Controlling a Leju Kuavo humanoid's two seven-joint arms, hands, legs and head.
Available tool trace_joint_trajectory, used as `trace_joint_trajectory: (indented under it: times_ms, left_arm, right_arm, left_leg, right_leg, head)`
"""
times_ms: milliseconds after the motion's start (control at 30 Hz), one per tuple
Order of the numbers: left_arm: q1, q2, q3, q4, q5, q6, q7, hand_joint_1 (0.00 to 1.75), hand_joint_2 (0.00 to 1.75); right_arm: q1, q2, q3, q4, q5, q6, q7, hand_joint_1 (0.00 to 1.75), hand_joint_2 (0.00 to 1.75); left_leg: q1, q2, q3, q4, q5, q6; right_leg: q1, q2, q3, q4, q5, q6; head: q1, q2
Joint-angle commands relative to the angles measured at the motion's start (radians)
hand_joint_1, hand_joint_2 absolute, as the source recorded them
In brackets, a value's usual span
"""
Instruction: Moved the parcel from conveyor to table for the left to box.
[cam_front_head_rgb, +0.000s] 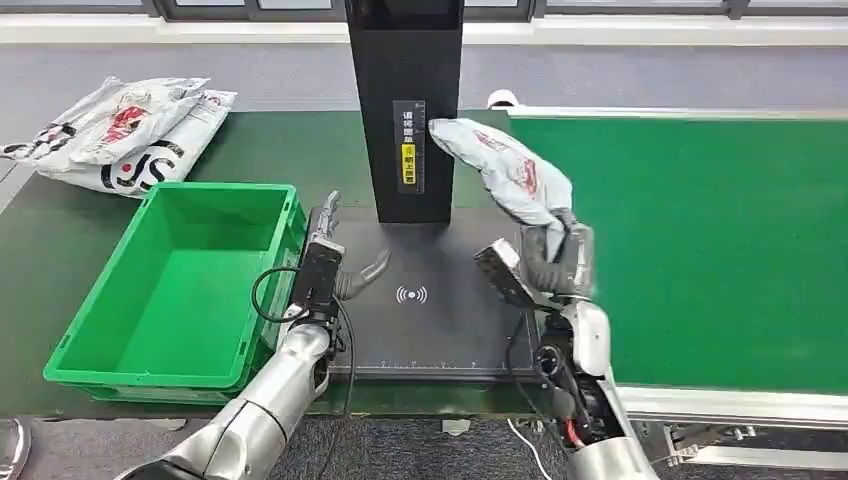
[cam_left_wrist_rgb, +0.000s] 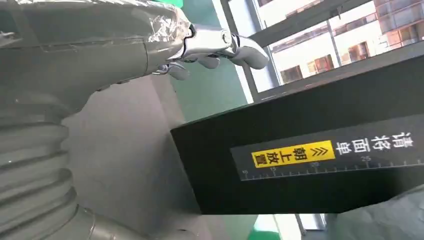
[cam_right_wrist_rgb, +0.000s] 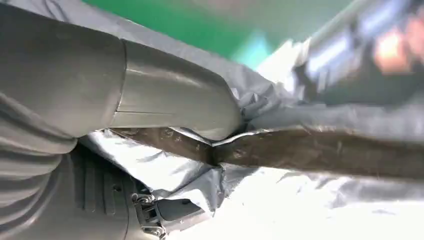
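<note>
**Holding parcel above the scan pad**

Gripping a grey plastic parcel (cam_front_head_rgb: 505, 170), the right robot hand (cam_front_head_rgb: 548, 262) has its fingers wrapped round the lower end; the bag sticks up and leans toward the black post (cam_front_head_rgb: 405, 100), its top end touching or just beside the post's label strip. Right wrist view confirms it: thumb pressed on crinkled grey film (cam_right_wrist_rgb: 310, 145), bag folded under the grasp. Parcel is lifted off the surface, over the right part of the black scan pad (cam_front_head_rgb: 420, 320), next to the green conveyor belt (cam_front_head_rgb: 700, 240).

Left robot hand (cam_front_head_rgb: 335, 262) is released, fingers spread, holding nothing, resting low over the pad's left edge, just beside the green crate (cam_front_head_rgb: 275, 200). Left wrist view shows the fingers (cam_left_wrist_rgb: 220, 47) apart near the post. More printed bags (cam_front_head_rgb: 125, 135) lie piled on the dark surface (cam_front_head_rgb: 260, 150) behind the crate.
</note>
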Motion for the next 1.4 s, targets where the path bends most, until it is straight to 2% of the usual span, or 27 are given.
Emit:
trace_joint_trajectory:
  times_ms: [33,100,333,367,400,433,467,600,767,833,933,1033,1100,1267,1300,1400]
  left_arm:
    - [-0.044,0.020,0.033,0.034,0.005,-0.015,0.003,0.00,1.75]
    - [-0.042,0.021,0.037,0.028,0.012,-0.011,0.003,0.00,1.75]
    - [-0.043,0.022,0.037,0.028,0.013,-0.012,0.003,0.00,1.75]
    - [-0.044,0.022,0.036,0.030,0.017,-0.012,0.003,0.00,1.75]
    - [-0.036,0.022,0.039,0.010,0.027,-0.015,0.003,0.00,1.75]
    - [-0.026,0.023,0.038,-0.010,0.036,-0.012,0.003,0.00,1.75]
    - [-0.015,0.023,0.041,-0.035,0.049,-0.009,0.003,0.00,1.75]
    - [0.072,0.040,0.030,-0.227,0.108,0.027,0.003,0.00,1.75]
    - [0.089,0.045,0.022,-0.278,0.113,0.060,0.003,0.00,1.75]
    - [0.115,0.045,0.024,-0.338,0.129,0.098,0.003,0.00,1.75]
    - [0.139,0.040,0.025,-0.389,0.142,0.137,0.003,0.00,1.75]
    - [0.125,0.039,-0.002,-0.355,0.115,0.175,0.003,0.00,1.75]
    - [0.089,0.040,-0.045,-0.248,0.086,0.157,0.003,0.00,1.75]
    - [0.089,0.040,-0.045,-0.248,0.086,0.157,0.003,0.00,1.75]
    - [0.031,0.035,-0.083,-0.079,0.044,0.135,0.003,0.00,1.75]
    - [-0.040,0.014,-0.167,0.118,-0.086,0.094,0.050,0.00,1.75]
  right_arm:
    - [-0.048,-0.046,0.319,0.222,-0.078,0.174,0.035,1.75,1.75]
    - [-0.044,-0.065,0.367,0.234,-0.048,0.228,0.079,1.75,1.75]
    - [-0.038,-0.065,0.369,0.235,-0.049,0.226,0.077,1.75,1.75]
    - [-0.032,-0.074,0.376,0.233,-0.104,0.323,0.054,1.75,1.75]
    - [-0.032,-0.090,0.409,0.246,-0.087,0.356,0.062,1.73,1.75]
    - [-0.029,-0.097,0.420,0.256,-0.101,0.372,0.059,1.26,1.75]
    - [-0.029,-0.103,0.428,0.265,-0.114,0.381,0.051,0.00,1.75]
    - [-0.016,-0.136,0.423,0.208,-0.216,0.330,-0.013,0.00,1.75]
    - [-0.005,-0.146,0.406,0.134,-0.255,0.299,-0.032,0.00,1.75]
    - [0.017,-0.139,0.351,0.047,-0.338,0.241,-0.080,0.00,1.75]
    - [0.063,-0.142,0.266,-0.117,-0.470,0.215,-0.154,0.00,1.75]
    - [0.114,-0.141,0.212,-0.211,-0.547,0.192,-0.207,0.00,1.75]
    - [0.149,-0.129,0.168,-0.264,-0.612,0.129,-0.279,0.00,1.75]
    - [0.149,-0.129,0.168,-0.264,-0.612,0.129,-0.279,0.00,1.75]
    - [0.157,-0.113,0.135,-0.277,-0.657,0.074,-0.330,0.00,1.75]
    - [0.152,-0.106,0.099,-0.295,-0.758,0.043,-0.392,0.00,1.75]
  left_leg:
    - [0.001,0.002,0.001,-0.001,0.000,0.000]
    - [0.000,0.001,0.001,-0.001,0.000,0.000]
    - [0.000,0.000,-0.001,0.000,0.000,0.000]
    - [0.000,0.001,0.000,-0.001,0.000,0.000]
    - [0.000,0.000,-0.001,0.000,0.000,0.000]
    - [0.000,0.000,0.000,-0.001,0.000,0.000]
    - [0.000,0.000,0.000,-0.001,0.000,0.000]
    - [0.000,0.001,0.002,-0.003,0.000,0.000]
    - [0.000,0.000,0.000,-0.001,0.000,0.000]
    - [0.000,0.001,0.000,-0.001,0.000,0.000]
    - [-0.001,0.000,-0.002,0.000,0.000,0.000]
    - [-0.001,0.000,-0.001,0.000,0.000,0.000]
    - [-0.001,-0.003,-0.001,-0.001,0.000,0.000]
    - [0.000,0.000,0.000,-0.001,0.000,0.000]
    - [0.000,0.000,-0.001,0.000,0.000,-0.001]
    - [-0.001,-0.003,-0.001,-0.001,0.001,-0.001]
  right_leg:
    - [0.001,0.001,0.001,-0.001,0.000,-0.001]
    - [0.001,0.001,0.001,-0.001,0.000,0.000]
    - [0.001,0.000,-0.001,-0.001,0.000,0.000]
    - [0.000,0.000,0.000,-0.001,0.000,0.000]
    - [0.001,0.000,-0.001,-0.001,0.000,0.000]
    - [0.001,-0.001,0.001,-0.002,0.000,-0.001]
    - [0.001,-0.001,0.000,-0.001,0.000,0.000]
    - [0.000,0.000,0.002,-0.003,0.001,-0.001]
    - [0.000,-0.001,0.000,-0.002,0.000,-0.001]
    - [0.000,0.000,0.000,-0.001,0.000,-0.001]
    - [-0.001,0.000,-0.002,0.000,0.000,0.000]
    - [0.000,-0.001,-0.002,0.000,0.000,-0.001]
    - [0.000,-0.004,0.000,-0.001,-0.001,-0.001]
    - [0.000,-0.002,-0.001,-0.001,0.000,-0.001]
    - [0.000,-0.001,-0.002,-0.001,0.000,0.000]
    - [0.000,-0.005,-0.001,-0.001,0.000,-0.001]
  head:
    - [0.000,0.000]
    - [0.000,0.000]
    - [0.000,0.000]
    - [0.000,0.000]
    - [0.000,0.000]
    - [0.000,0.000]
    - [0.000,0.000]
    - [0.000,0.000]
    - [0.000,0.000]
    - [0.000,0.000]
    - [0.000,0.000]
    - [0.000,0.000]
    - [0.000,0.000]
    - [0.000,0.000]
    - [0.000,0.000]
    - [0.000,0.000]
